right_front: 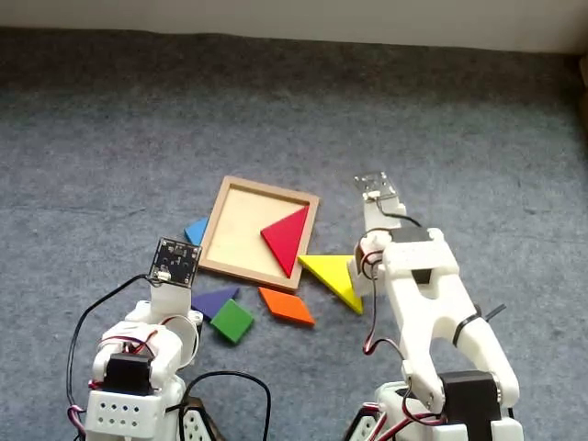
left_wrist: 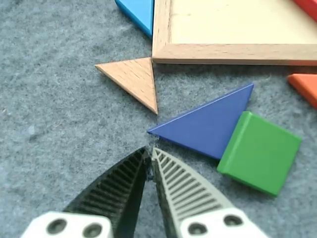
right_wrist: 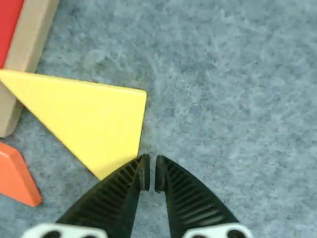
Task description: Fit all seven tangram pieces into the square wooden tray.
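**Operator:** So, where do the pieces lie?

**Observer:** You have the red triangle (right_front: 287, 237) inside the square wooden tray (right_front: 272, 189), on the side nearer to your right arm. The other six lie on the grey carpet (right_front: 110, 138) around the tray. The yellow triangle (right_wrist: 84, 119) has one tip over the tray's rim, with the orange parallelogram (right_front: 286, 305) near it. The dark blue triangle (left_wrist: 208, 126) and the green square (left_wrist: 258, 151) touch each other. The plain wooden triangle (left_wrist: 132, 79) has one corner at the tray's corner, and the light blue piece (left_wrist: 138, 12) lies along the tray's outer edge.

**Operator:** And the grippers?

**Observer:** Your left gripper (left_wrist: 150, 151) has its tips pressed together with nothing between them, just beside the sharp corner of the dark blue triangle. Your right gripper (right_wrist: 149, 171) shows a very thin gap between its fingers and holds nothing. Its tips are close to the yellow triangle's edge.
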Motion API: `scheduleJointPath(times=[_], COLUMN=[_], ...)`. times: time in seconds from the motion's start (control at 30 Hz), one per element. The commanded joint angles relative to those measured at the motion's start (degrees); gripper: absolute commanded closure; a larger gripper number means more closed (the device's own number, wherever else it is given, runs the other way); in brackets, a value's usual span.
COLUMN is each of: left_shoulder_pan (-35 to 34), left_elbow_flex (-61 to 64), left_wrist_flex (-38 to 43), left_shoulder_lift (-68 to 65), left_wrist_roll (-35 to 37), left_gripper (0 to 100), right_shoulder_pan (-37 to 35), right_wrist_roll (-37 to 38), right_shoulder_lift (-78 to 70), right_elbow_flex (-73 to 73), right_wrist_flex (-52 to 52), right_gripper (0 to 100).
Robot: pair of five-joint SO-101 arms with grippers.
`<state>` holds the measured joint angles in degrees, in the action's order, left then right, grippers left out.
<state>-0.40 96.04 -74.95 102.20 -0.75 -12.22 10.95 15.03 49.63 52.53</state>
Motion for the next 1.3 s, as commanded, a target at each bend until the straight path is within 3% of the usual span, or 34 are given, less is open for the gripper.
scheduleJointPath(times=[0.0, 0.37, 1.27], left_shoulder_pan=[-0.8, -0.8, -0.8], left_elbow_flex=[1.1, 1.1, 1.1], left_wrist_flex=[-0.3, -0.3, -0.3], left_shoulder_lift=[0.5, 0.5, 0.5], left_wrist_roll=[0.4, 0.4, 0.4], left_gripper=[99, 99, 99], right_shoulder_pan=[0.7, 0.3, -14.6], right_wrist_roll=[-2.6, -3.3, -3.2], right_shoulder_lift=[2.3, 2.3, 2.3], right_elbow_flex=[0.4, 0.7, -1.4], right_wrist_flex=[-2.1, -2.2, -5.8], right_gripper=[96.6, 96.5, 96.4])
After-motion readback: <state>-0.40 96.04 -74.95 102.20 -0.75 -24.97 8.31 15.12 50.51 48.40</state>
